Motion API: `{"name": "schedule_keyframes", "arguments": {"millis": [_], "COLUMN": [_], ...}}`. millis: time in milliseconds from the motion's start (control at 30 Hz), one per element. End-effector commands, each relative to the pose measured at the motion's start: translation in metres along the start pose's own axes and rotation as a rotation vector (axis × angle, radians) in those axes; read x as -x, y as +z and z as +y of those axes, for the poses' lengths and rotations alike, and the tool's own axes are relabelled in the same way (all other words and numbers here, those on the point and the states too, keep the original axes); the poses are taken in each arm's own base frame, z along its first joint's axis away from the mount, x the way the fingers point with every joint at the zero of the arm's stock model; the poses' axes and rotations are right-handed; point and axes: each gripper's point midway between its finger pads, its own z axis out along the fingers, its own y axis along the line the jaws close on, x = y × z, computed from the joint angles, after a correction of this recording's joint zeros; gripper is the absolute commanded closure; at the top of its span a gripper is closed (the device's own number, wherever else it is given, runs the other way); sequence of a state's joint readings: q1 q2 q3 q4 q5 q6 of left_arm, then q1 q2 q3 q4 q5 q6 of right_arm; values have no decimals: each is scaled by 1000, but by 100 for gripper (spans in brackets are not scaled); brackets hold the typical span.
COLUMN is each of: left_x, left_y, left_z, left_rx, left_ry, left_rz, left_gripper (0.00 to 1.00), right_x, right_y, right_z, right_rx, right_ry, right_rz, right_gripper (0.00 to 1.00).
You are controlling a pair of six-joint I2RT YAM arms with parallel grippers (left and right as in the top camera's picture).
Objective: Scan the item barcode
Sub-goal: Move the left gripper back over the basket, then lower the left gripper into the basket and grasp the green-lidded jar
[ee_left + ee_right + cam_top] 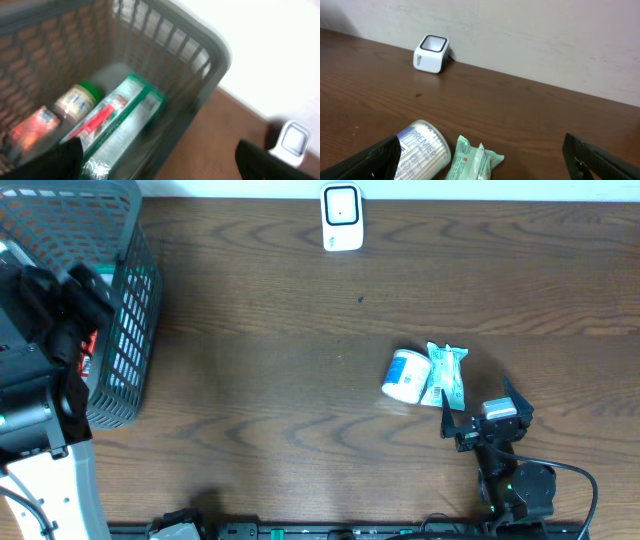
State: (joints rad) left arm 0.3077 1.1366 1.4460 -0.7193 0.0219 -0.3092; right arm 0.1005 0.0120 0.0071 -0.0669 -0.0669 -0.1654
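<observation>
The white barcode scanner [341, 218] stands at the table's far edge; it also shows in the right wrist view as a scanner [431, 53] by the wall. A cotton swab tub [406, 376] lies on its side beside a green packet [446, 375]. My right gripper [478, 406] is open just to the near right of them, nothing between its fingers; in its own view the tub [420, 150] and the packet [472, 160] lie between and ahead of the jaws. My left gripper [157, 150] is open above the basket [210, 45], over a green box [120, 125], empty.
The grey mesh basket [125, 330] fills the table's far left corner. Inside it lie a jar with a green lid [75, 102] and a red packet [32, 127]. The left arm's bulk [40, 330] hangs over the basket.
</observation>
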Motion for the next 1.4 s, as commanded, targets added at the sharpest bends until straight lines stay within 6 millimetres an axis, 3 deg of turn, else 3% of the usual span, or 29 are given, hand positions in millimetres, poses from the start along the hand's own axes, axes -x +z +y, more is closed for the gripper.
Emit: {"name": "schedule_keyframes", "arguments": {"millis": [0, 233, 333, 433, 500, 533, 633, 700, 800, 967, 1100, 1367], "left_x": [20, 70, 92, 97, 92, 87, 66, 48, 18, -21, -48, -75], "left_y": [-4, 16, 43, 76, 98, 107, 125, 129, 156, 192, 207, 227], "left_z": [-12, 8, 24, 43, 55, 61, 75, 87, 109, 139, 157, 172], "left_rx": [-57, 78, 136, 180, 199, 209, 232, 259, 276, 294, 283, 264], "left_ry": [39, 71, 114, 173, 206, 200, 190, 241, 332, 330, 374, 407], "left_rz": [-61, -35, 14, 72, 110, 130, 218, 302, 422, 563, 667, 751], "left_gripper": [20, 19, 18, 18, 18, 7, 2, 2, 2, 0, 0, 6], "right_x": [0, 0, 0, 0, 0, 0, 0, 0, 0, 0, 0, 0], "right_y": [0, 0, 0, 0, 0, 0, 0, 0, 0, 0, 0, 0], "right_z": [2, 2, 2, 2, 2, 2, 2, 2, 2, 2, 2, 2], "right_rx": [7, 7, 7, 7, 7, 7, 7, 7, 7, 7, 7, 7], "right_ry": [-1, -1, -1, -1, -1, -1, -1, -1, -1, -1, -1, -1], "right_rz": [-2, -2, -2, -2, -2, -2, -2, -2, -2, -2, -2, -2], "right_gripper": [1, 1, 1, 1, 1, 1, 1, 1, 1, 1, 1, 1]}}
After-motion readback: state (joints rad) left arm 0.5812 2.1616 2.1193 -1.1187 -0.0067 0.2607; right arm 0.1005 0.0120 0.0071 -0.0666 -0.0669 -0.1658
